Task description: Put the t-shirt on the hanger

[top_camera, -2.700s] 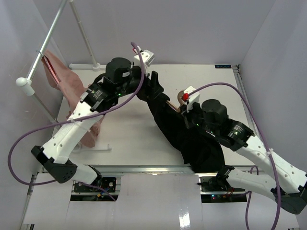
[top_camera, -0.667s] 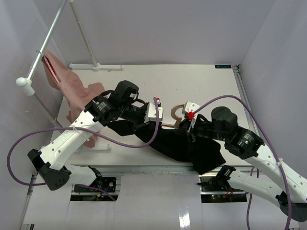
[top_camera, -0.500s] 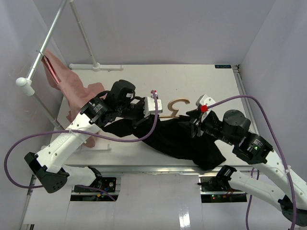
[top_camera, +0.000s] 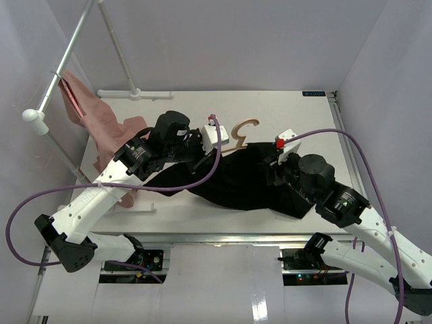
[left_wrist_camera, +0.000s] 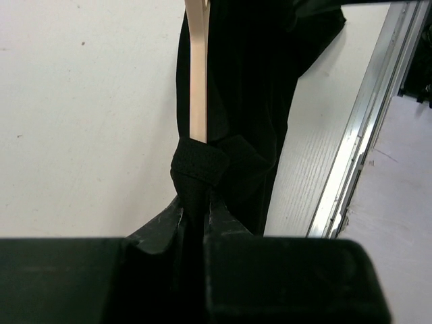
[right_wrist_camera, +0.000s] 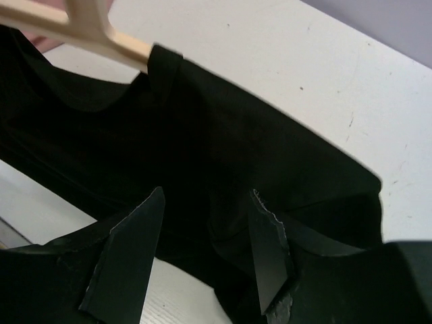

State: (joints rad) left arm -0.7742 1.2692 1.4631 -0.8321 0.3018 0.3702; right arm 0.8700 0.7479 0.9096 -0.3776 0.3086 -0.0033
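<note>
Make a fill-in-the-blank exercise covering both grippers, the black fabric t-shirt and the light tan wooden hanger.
1. The left gripper pinches the black fabric t-shirt with its jaws ____.
2. The right gripper hovers over the t-shirt with its jaws ____.
3. Of the light tan wooden hanger, the curved ____ sticks out past the t-shirt in the top view.
4. The crumpled cloth draped from the grey metal rail is ____.
Missing words: shut; open; hook; pink.
</note>
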